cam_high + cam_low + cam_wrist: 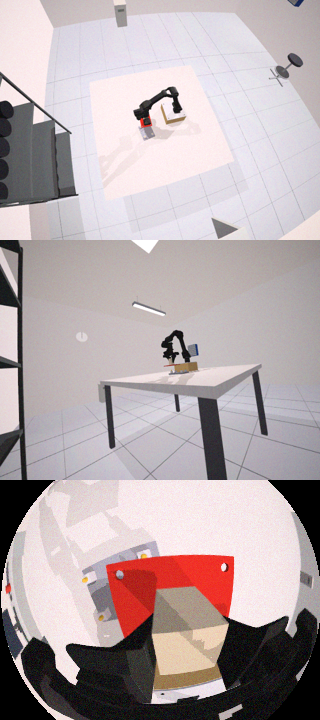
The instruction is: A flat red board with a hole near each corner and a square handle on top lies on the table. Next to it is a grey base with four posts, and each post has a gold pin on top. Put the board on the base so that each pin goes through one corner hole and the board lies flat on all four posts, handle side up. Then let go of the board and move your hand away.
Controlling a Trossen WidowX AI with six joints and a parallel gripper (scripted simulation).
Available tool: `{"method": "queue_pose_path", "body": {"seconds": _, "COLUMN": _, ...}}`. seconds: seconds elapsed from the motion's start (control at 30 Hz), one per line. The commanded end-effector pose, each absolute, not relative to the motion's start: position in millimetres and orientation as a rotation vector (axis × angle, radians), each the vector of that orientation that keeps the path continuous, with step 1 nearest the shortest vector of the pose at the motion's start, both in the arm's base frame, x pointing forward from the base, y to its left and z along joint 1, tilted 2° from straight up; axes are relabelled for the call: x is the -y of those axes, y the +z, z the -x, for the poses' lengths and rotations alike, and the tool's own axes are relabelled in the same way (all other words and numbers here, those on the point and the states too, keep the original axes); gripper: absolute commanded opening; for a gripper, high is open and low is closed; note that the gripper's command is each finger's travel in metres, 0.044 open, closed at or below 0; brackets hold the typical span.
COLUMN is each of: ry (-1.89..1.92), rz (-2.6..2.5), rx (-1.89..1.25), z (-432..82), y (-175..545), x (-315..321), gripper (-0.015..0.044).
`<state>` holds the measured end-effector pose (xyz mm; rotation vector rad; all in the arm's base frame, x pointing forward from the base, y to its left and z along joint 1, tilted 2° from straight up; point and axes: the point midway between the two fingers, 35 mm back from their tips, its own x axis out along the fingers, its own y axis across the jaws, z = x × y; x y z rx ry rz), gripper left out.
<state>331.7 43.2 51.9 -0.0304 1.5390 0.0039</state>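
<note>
Item: one pincer (146, 120) (170, 359) (179, 615), part-open, its jaws closed on the square handle (170, 361) (190, 652) between them.

Item: one red board (146, 125) (169, 365) (172, 572), handle side up, hung from that grip, raised above the bench (165, 155) (160, 385) (200, 515) and looking near level.

Item: one grey base (146, 133) (178, 373) (102, 597), low on the bench. In the wrist view it lay beyond and to the left of the board, partly hidden by it, three gold pins showing, its edges turned against the board's.

Judgement: the coming move called for a shift toward the base and a small turn before lowering; early lowering risked pins meeting solid board.
</note>
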Motion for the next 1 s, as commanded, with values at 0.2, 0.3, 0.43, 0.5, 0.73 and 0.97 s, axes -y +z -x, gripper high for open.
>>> {"method": "queue_pose_path", "body": {"seconds": 0.2, "ry": 0.041, "rz": 0.065, "rx": -1.541, "z": -336, "y": 51, "x": -68, "gripper": 0.0}}
{"method": "queue_pose_path", "body": {"seconds": 0.3, "ry": 0.053, "rz": 0.078, "rx": -1.541, "z": -337, "y": 51, "x": -76, "gripper": 0.0}}
{"method": "queue_pose_path", "body": {"seconds": 0.43, "ry": 0.069, "rz": 0.094, "rx": -1.541, "z": -337, "y": 51, "x": -86, "gripper": 0.0}}
{"method": "queue_pose_path", "body": {"seconds": 0.5, "ry": 0.077, "rz": 0.102, "rx": -1.541, "z": -337, "y": 51, "x": -91, "gripper": 0.0}}
{"method": "queue_pose_path", "body": {"seconds": 0.73, "ry": 0.104, "rz": 0.131, "rx": -1.541, "z": -337, "y": 50, "x": -110, "gripper": 0.0}}
{"method": "queue_pose_path", "body": {"seconds": 0.97, "ry": 0.131, "rz": 0.16, "rx": -1.541, "z": -336, "y": 50, "x": -128, "gripper": 0.0}}
